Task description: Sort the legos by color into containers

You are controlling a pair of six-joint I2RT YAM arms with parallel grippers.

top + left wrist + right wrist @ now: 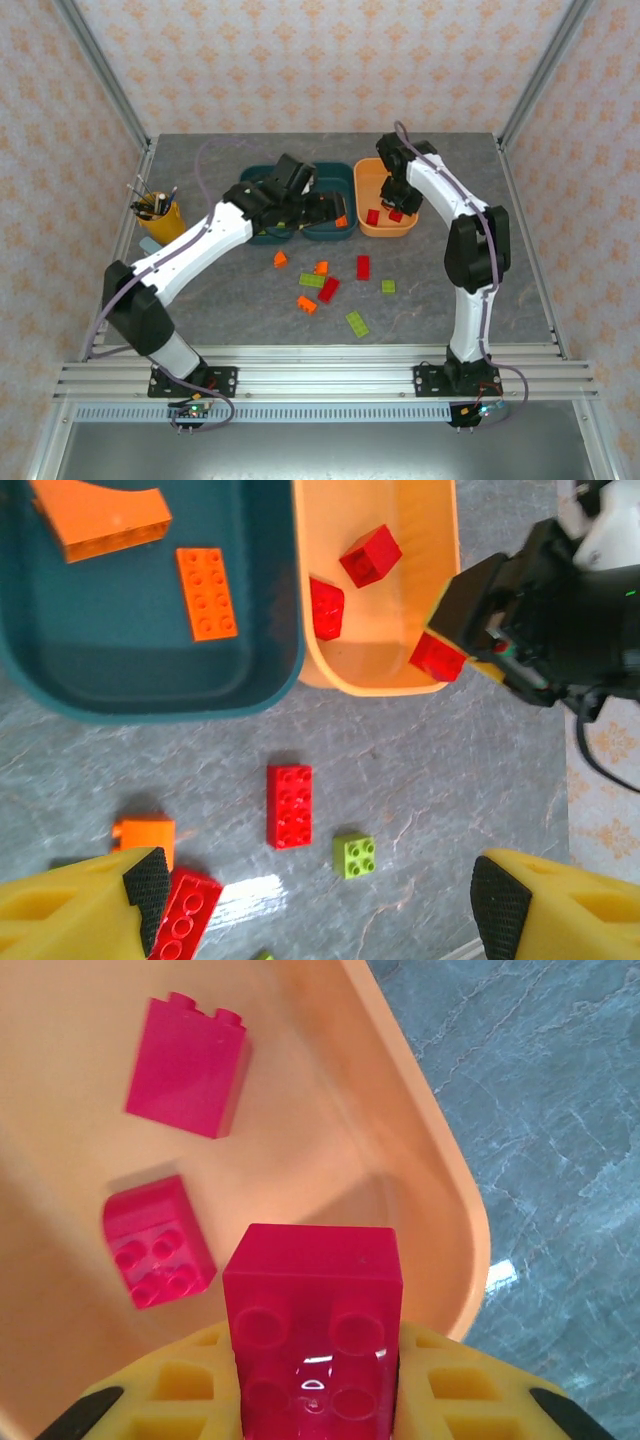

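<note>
Over the orange tray (470, 1230), my right fingers (180, 1395) clamp a red brick (312, 1300): drop-off step, I judge. My left fingers (70, 900) stand apart above loose bricks (289, 805) on the table (450, 780). Next I release the brick squarely inside the rim.

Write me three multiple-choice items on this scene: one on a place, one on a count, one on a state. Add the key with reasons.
1. Where is the red brick in the right gripper? A in a teal tray; B above the orange tray; C on the table.
2. How many red bricks lie loose in that tray? A none; B two; C five.
3. How is the left gripper? A open and empty; B shut on a green brick; C shut on an orange brick.
Key: 1 B, the right wrist view shows it over the tray's floor. 2 B, two lie there besides the held one. 3 A, its jaws stand wide apart, gripping nothing.
</note>
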